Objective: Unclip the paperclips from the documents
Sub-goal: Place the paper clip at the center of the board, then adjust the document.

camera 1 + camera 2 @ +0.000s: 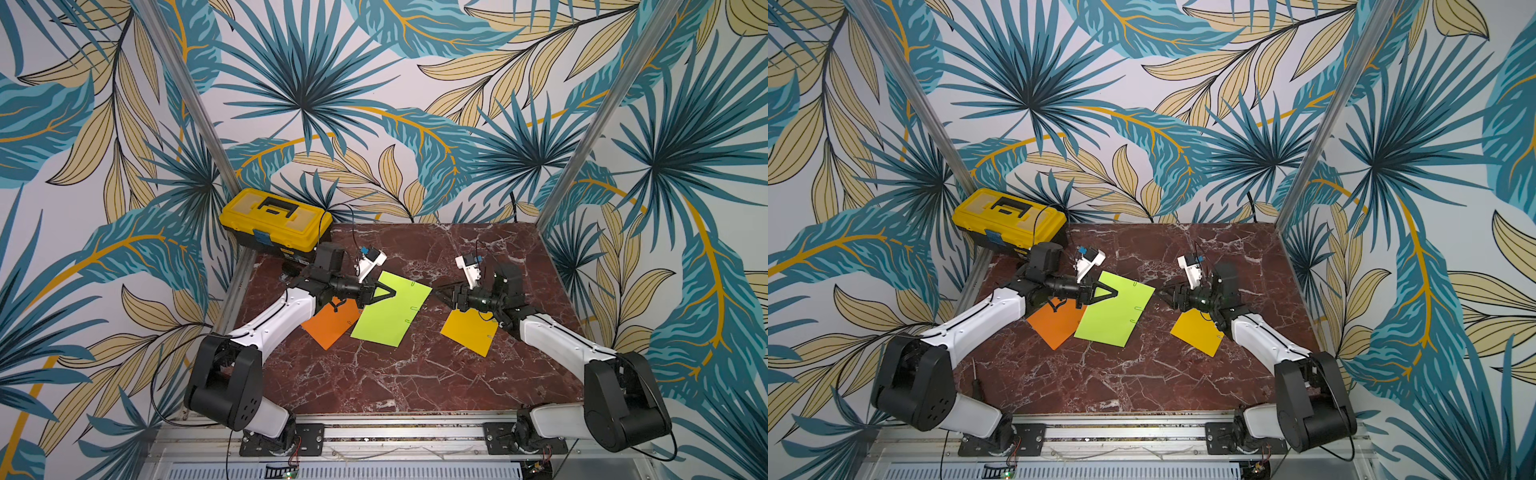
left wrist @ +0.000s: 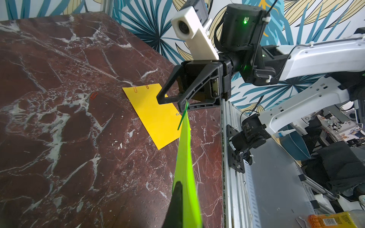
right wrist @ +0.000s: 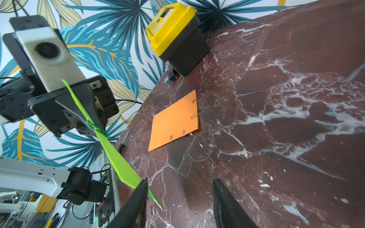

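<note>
Over the middle of the marble worktop (image 1: 374, 382), the left gripper (image 1: 393, 292) clamps the raised lime green sheet (image 1: 390, 320); the right gripper (image 1: 434, 292), jaws apart, sits beside its corner.

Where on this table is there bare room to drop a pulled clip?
Free: marble along the front rail; the far strip right of the toolbox. Crowded: mid-table, where left pincer and right pincer meet at the green sheet, between orange sheet and yellow sheet.
</note>
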Available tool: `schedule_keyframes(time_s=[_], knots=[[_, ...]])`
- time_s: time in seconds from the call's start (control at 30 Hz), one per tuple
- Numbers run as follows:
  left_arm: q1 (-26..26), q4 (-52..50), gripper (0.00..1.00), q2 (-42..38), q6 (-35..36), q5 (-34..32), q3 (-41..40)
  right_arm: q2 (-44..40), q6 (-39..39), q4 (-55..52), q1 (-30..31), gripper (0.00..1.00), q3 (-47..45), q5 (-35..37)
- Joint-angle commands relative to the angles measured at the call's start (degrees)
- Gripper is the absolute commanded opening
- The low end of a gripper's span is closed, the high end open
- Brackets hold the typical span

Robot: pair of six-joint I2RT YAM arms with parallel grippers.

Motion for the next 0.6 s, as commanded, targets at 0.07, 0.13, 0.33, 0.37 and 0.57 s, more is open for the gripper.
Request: schedule_keyframes(time_s=[0.07, 0.13, 0.33, 0.37, 0.57], knots=[[0.4, 1.2, 0.00, -1.0, -0.6, 2.3, 2.8, -0.9, 0.1, 8.4, 1.5, 0.58, -0.9, -5.3], [0.6, 1.2, 0.00, -0.8, -0.7, 2.4, 3.3, -0.9, 0.5, 9.2, 1.6, 0.58, -1.2, -5.2], [1.1, 1.2, 0.00, 0.1, -0.5, 1.7, 3.8, -2.4, 1.0, 9.6, 1.6, 0.58, -2.4, -1.9], [1.4, 1.3, 0.00, 0.2, -0.6, 1.7, 3.9, -2.7, 0.9, 9.8, 1.6, 0.58, -2.8, -1.6], [2.8, 1.2, 0.00, 0.3, -0.7, 1.6, 4.2, -4.4, 0.8, 8.6, 1.6, 0.58, -2.9, -0.5]])
